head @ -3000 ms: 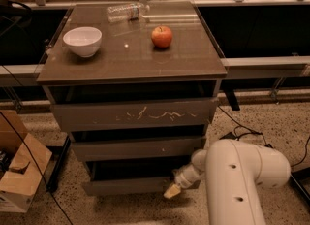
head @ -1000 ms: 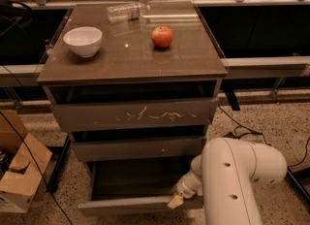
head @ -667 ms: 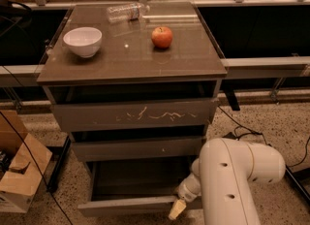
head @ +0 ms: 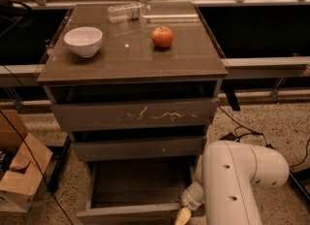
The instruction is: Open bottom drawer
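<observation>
The bottom drawer (head: 128, 212) of the grey-brown cabinet is pulled far out toward me, and its bare inside (head: 140, 180) shows. Its slim flat front runs along the lower edge of the view. My gripper (head: 183, 215) is at the right end of that front, below my white arm (head: 237, 185). Only a pale fingertip shows there. The scratched top drawer front (head: 133, 115) and the middle front (head: 138, 147) stand less far out.
On the cabinet top are a white bowl (head: 83, 40), a red apple (head: 162, 37) and a lying clear bottle (head: 127, 11). A cardboard box (head: 19, 170) stands on the floor at the left. Cables (head: 242, 127) lie on the floor at the right.
The bottom drawer has slid out from nearly closed to wide open. My gripper moved toward me with the drawer's right end.
</observation>
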You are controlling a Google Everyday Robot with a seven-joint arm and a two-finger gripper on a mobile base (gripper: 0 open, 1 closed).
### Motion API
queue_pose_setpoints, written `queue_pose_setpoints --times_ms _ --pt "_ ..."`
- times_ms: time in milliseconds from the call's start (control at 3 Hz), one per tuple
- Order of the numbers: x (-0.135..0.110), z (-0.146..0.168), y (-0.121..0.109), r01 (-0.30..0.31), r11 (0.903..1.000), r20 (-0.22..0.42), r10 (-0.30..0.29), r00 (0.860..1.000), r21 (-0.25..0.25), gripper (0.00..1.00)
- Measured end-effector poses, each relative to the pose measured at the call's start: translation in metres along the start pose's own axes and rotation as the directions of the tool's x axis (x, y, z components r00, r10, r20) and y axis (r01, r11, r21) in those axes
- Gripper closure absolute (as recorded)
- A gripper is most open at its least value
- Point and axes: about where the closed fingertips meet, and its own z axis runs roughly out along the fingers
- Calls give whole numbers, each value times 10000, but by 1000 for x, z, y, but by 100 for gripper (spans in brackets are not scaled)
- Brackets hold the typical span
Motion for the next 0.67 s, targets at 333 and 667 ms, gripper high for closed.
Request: queue_pose_setpoints --times_ms 333,667 --pt "25 1 14 -185 9993 -132 181 9997 -326 0" --pt "24 0 15 -185 9993 -133 181 9997 -326 0"
